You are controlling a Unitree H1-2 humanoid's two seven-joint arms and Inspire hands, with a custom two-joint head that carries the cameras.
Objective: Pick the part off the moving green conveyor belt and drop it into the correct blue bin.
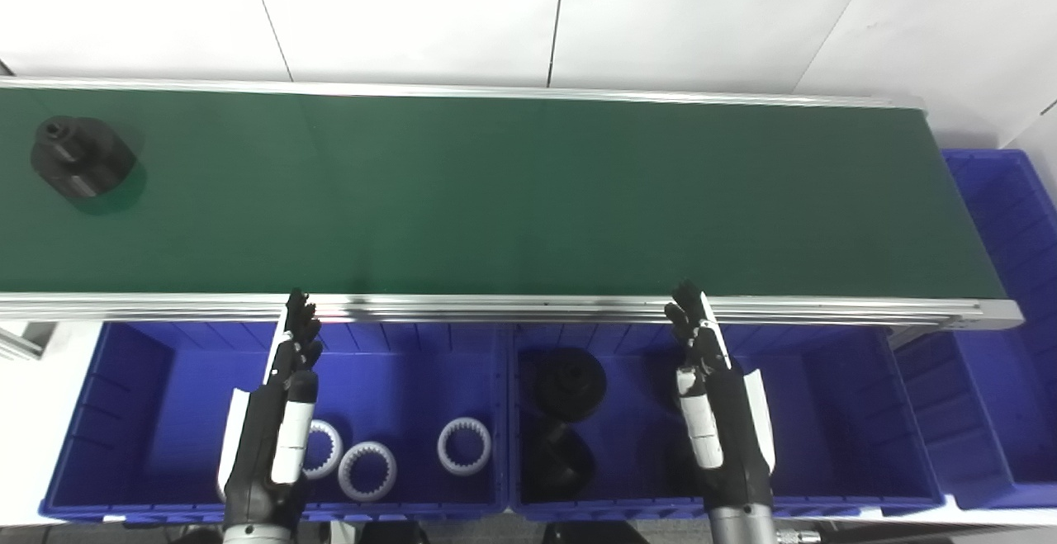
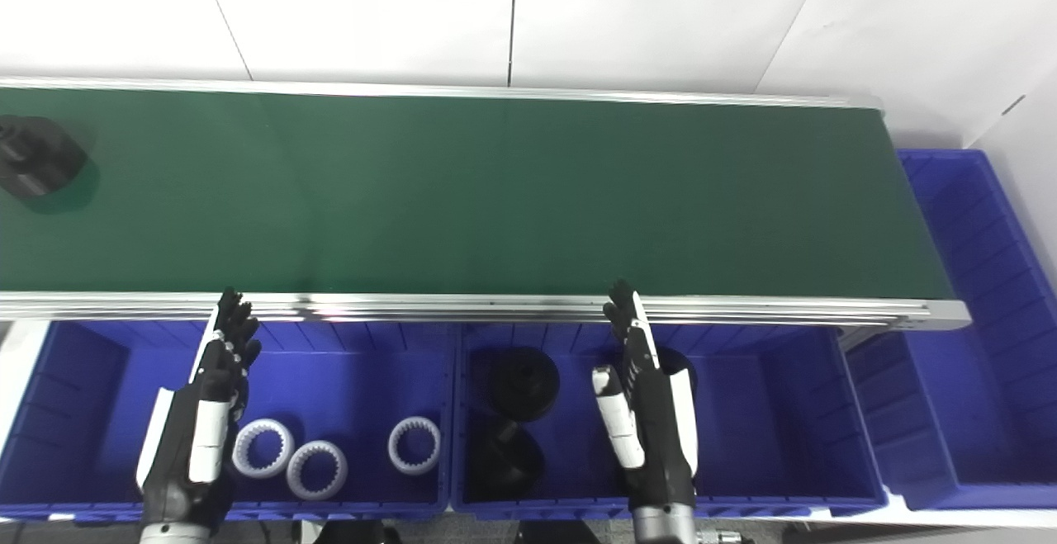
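- The black part (image 1: pixel 80 156) lies at the far left end of the green conveyor belt (image 1: pixel 528 197), toward the belt's far edge, well apart from both hands and touched by neither.
- It is a dark, round piece with a wide base and a narrower raised hub on top (a small hole shows in the hub's upper face); the right eye view cuts part of it off at the picture's edge.
- The left hand (image 1: pixel 277 420) hangs over the left blue bin (image 1: pixel 107 412), fingers extended and loose, holding nothing, their tips up near the belt's near rail.
- The right hand (image 1: pixel 717 412) hangs likewise over the middle blue bin (image 1: pixel 850 412), fingers straight, empty.
- Three white toothed rings (image 1: pixel 463 446) lie in the left bin; black parts (image 1: pixel 568 383) like the one on the belt lie in the middle bin.
- A third blue bin (image 1: pixel 1003 296) sits beyond the belt's right end.
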